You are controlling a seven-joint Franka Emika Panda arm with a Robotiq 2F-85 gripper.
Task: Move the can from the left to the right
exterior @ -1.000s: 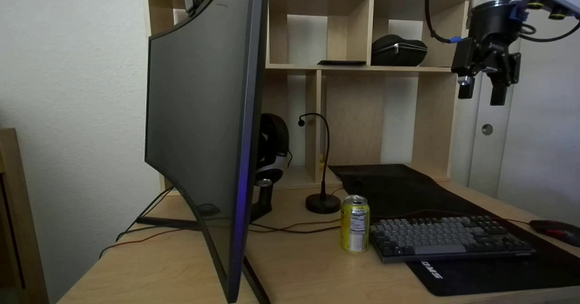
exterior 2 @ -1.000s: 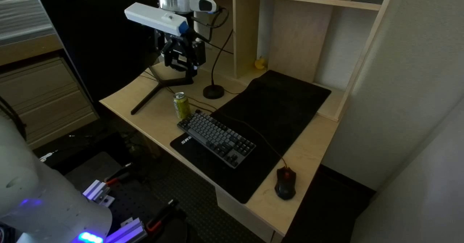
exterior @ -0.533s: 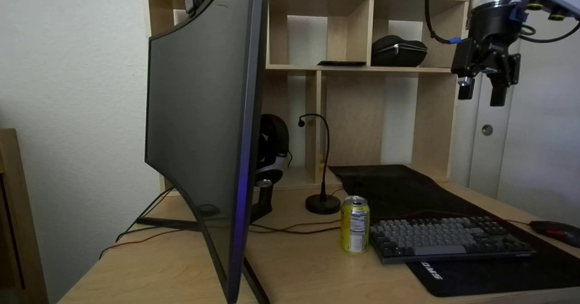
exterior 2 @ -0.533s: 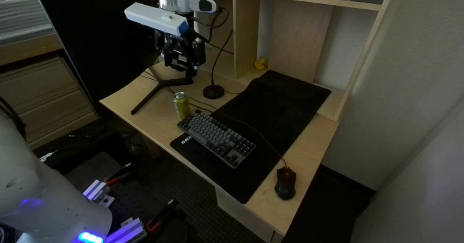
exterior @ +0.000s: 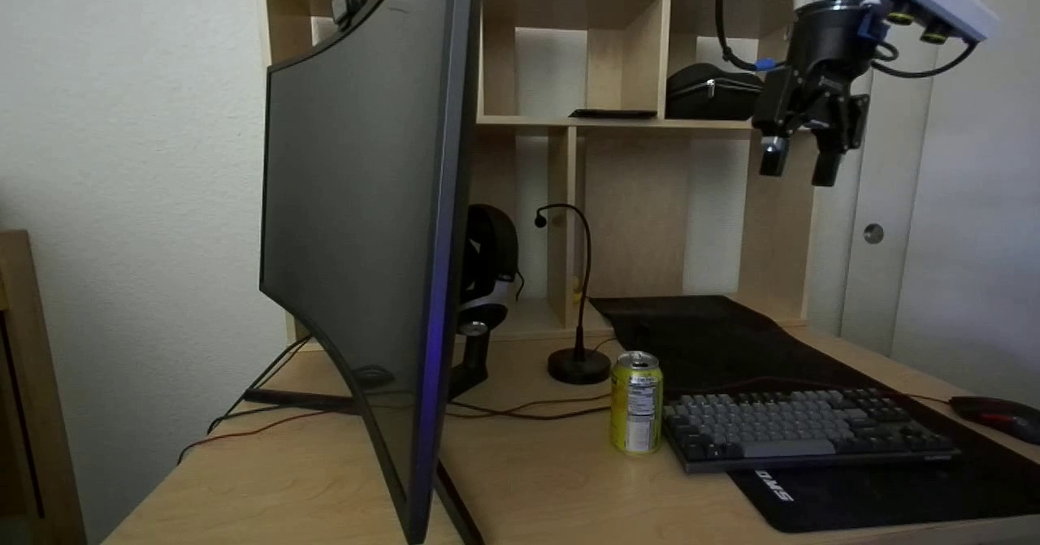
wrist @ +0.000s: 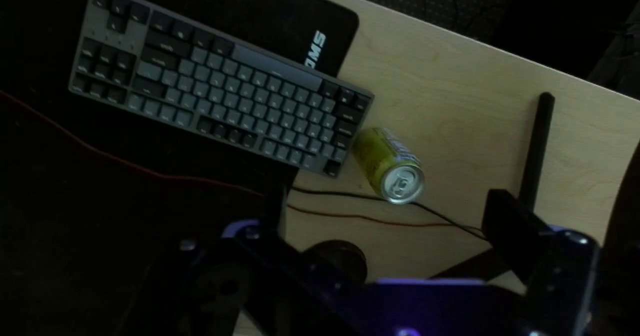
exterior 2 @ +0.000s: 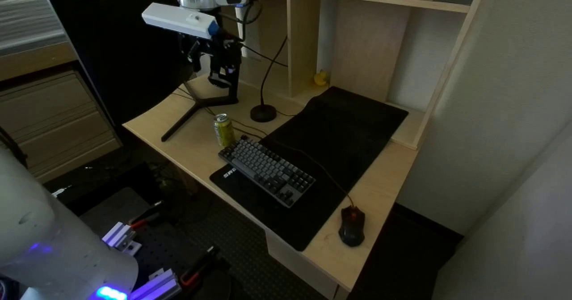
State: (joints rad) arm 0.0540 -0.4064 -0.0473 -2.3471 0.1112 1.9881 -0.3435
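Note:
The can [exterior: 637, 403] is yellow-green with a silvery top. It stands upright on the desk, close beside the end of the keyboard, and shows in both exterior views [exterior 2: 224, 131]. In the wrist view the can [wrist: 382, 158] lies ahead of the gap between the fingers, its top facing the camera. My gripper [exterior: 799, 170] is open and empty, high above the desk and well apart from the can. In the wrist view the gripper [wrist: 388, 205] shows its two dark fingers wide apart.
The keyboard [exterior: 800, 423] lies on a black mat [exterior 2: 344, 125], with a mouse [exterior 2: 352, 226] beyond. A large monitor [exterior: 366, 204] with splayed stand legs [exterior 2: 181, 121] is on the can's other side. A gooseneck microphone [exterior: 578, 362] and cables [wrist: 350, 216] are behind the can. Shelves [exterior: 617, 123] rise at the back.
My gripper has moved left in both exterior views, with its height little changed and a slight tilt. It stays open. The can has not moved.

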